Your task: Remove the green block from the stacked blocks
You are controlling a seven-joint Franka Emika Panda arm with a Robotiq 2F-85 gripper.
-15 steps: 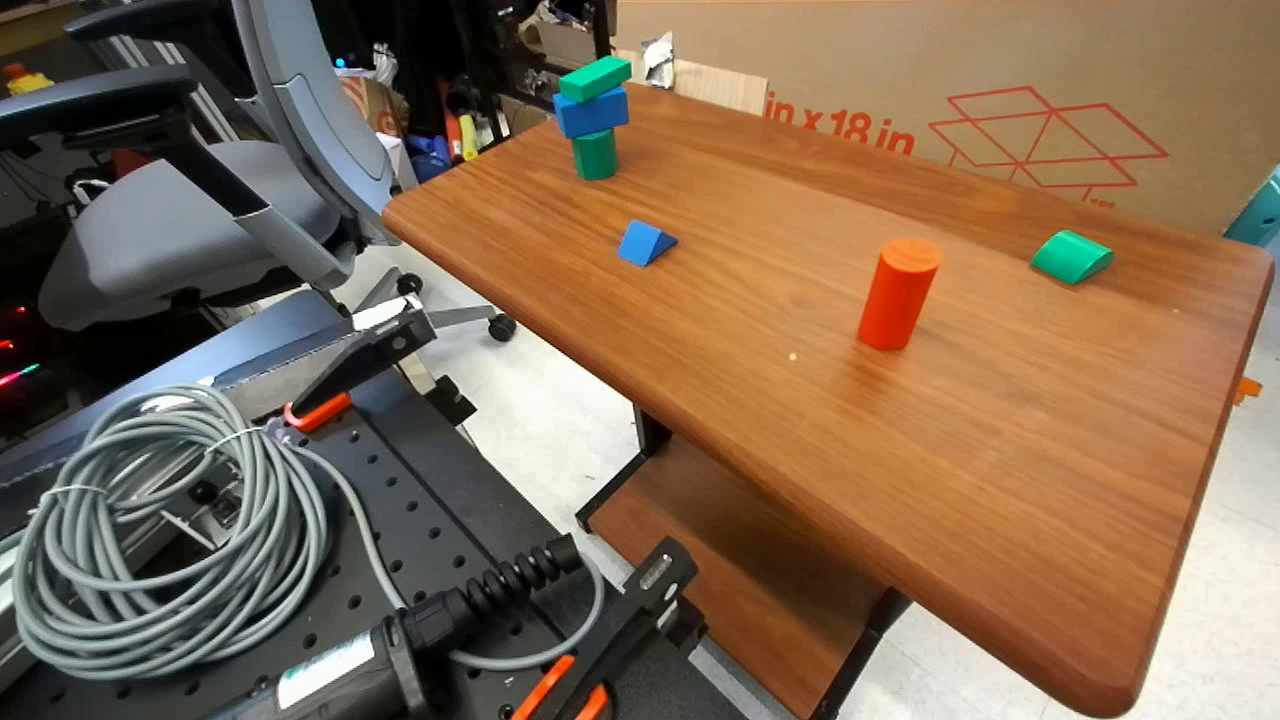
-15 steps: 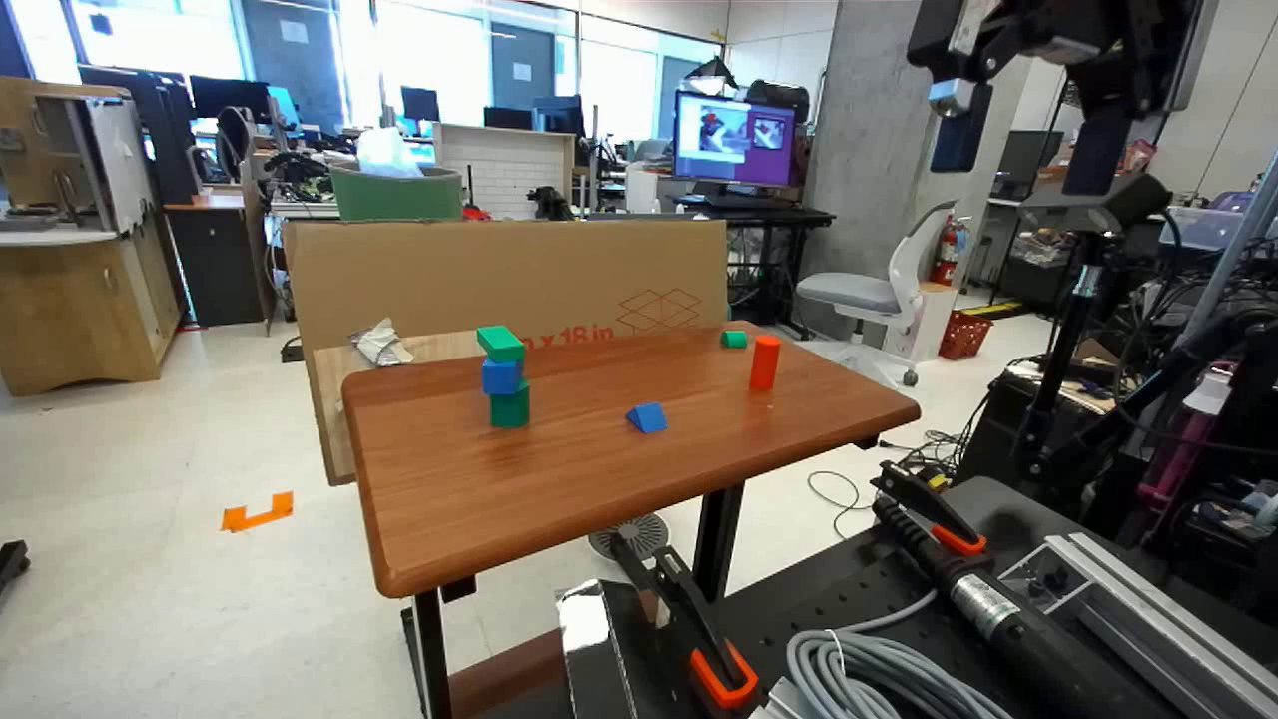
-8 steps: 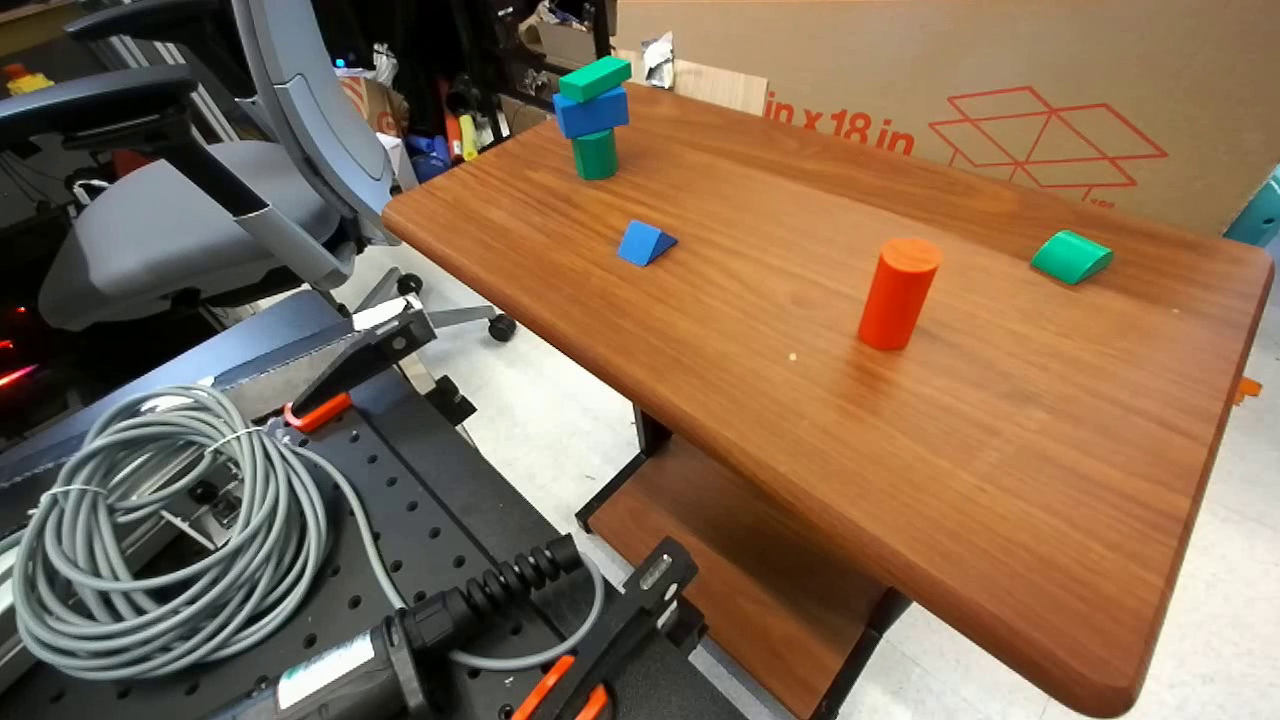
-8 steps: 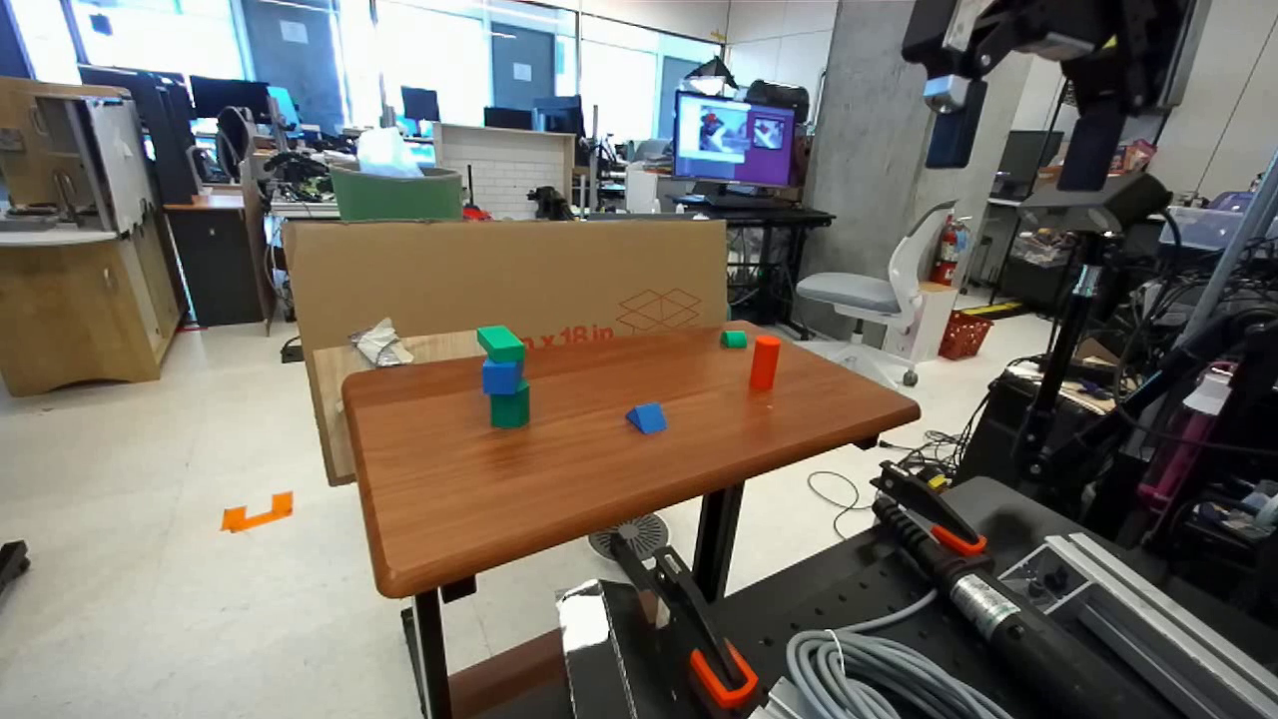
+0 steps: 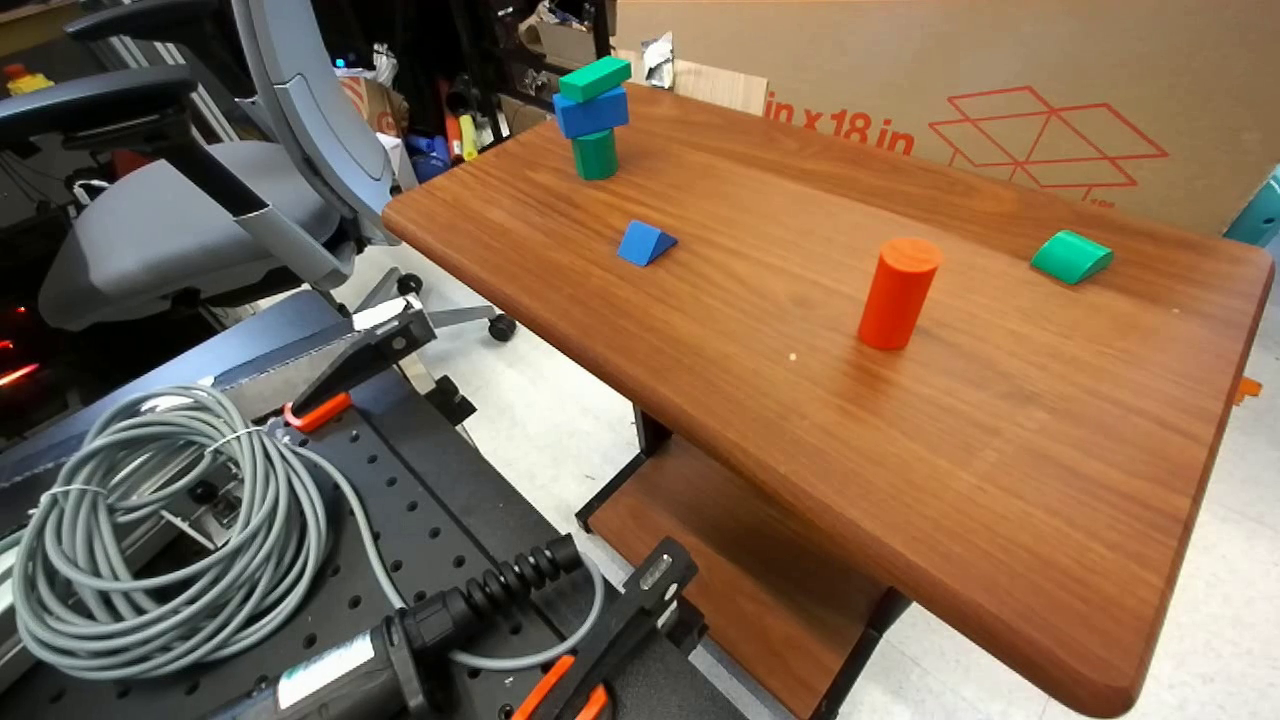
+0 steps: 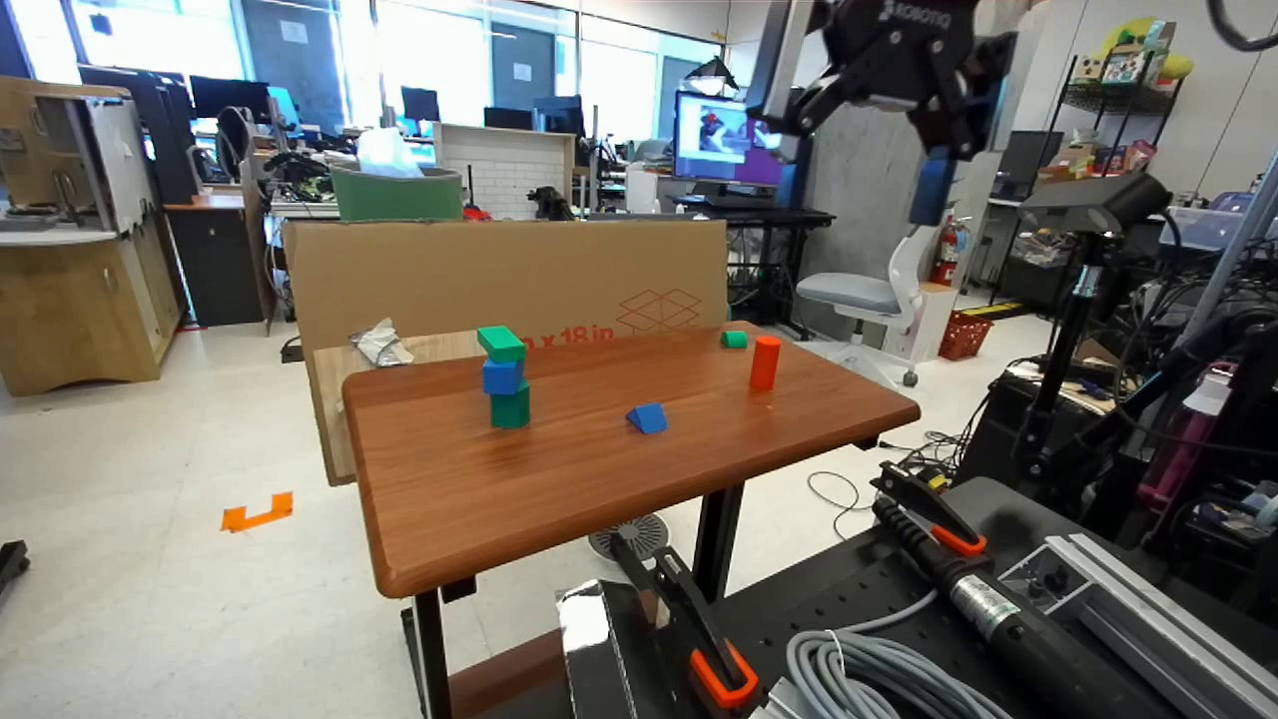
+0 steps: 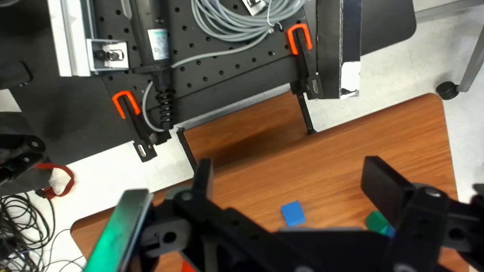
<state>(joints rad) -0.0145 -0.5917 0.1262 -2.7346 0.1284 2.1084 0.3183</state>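
Observation:
A stack stands on the wooden table. A flat green block [image 5: 596,78] [image 6: 500,344] lies on top, set askew on a blue block [image 5: 592,112] [image 6: 502,376]. A green base block [image 5: 596,156] [image 6: 510,407] stands under them on the table. In an exterior view my gripper [image 6: 861,187] hangs high above the table, to the right of the stack in the picture. In the wrist view its fingers [image 7: 289,166] are wide apart with nothing between them. There the stack is mostly hidden behind the right finger; a bit of green [image 7: 375,222] and blue shows.
On the table [image 5: 760,420] are a blue triangular block [image 5: 645,243] [image 6: 647,418] [image 7: 293,214], an upright orange cylinder [image 5: 899,295] [image 6: 765,363] and a green half-round block [image 5: 1071,257] [image 6: 734,340]. Clamps and a coiled cable [image 5: 170,530] lie on the black bench alongside. Cardboard [image 6: 499,270] stands behind.
My gripper has moved left and slightly down in an exterior view, closer to the stack in that picture. It stays open. The blocks have not moved.

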